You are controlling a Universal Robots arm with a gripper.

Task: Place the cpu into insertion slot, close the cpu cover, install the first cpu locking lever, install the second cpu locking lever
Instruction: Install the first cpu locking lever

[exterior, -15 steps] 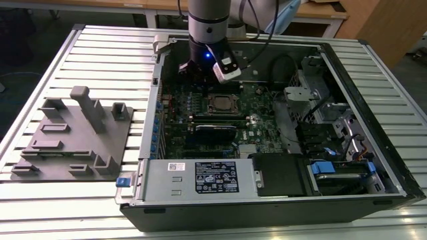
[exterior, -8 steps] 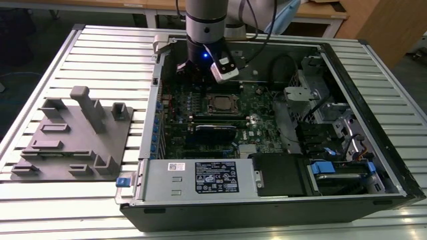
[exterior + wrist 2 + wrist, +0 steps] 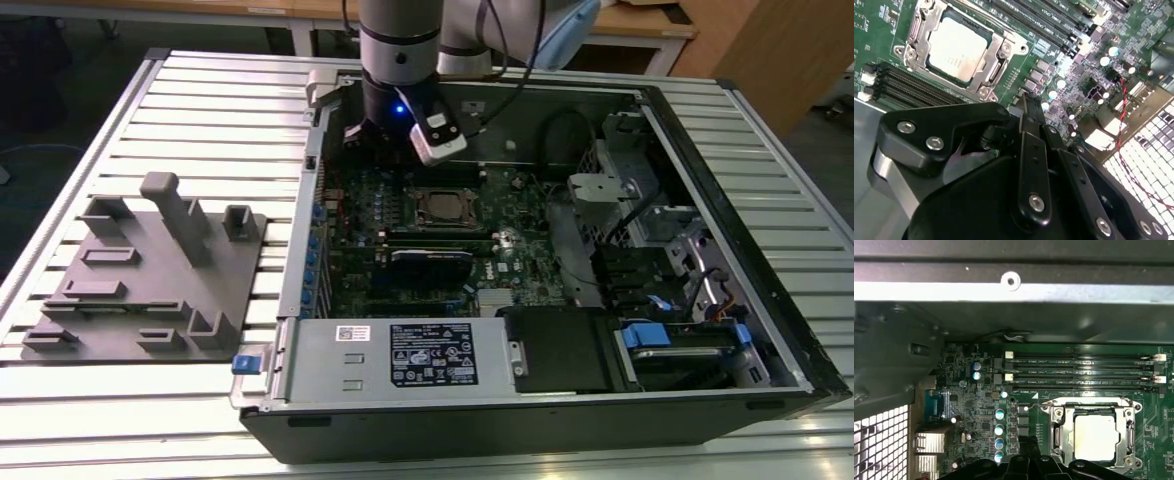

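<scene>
Silvery cpu [image 3: 438, 207], mid-frame in the exterior view, sits under its cover [image 3: 995, 62]. The clenched, empty tool [image 3: 1026, 107] should probably press any lever slowly and squarely.

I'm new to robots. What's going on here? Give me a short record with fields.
cpu: in the slot, silvery face up
cover: down, framing the cpu
end effector: shut, empty, above the board, off to one side of the slot
case: open, lying on a slatted table
</scene>
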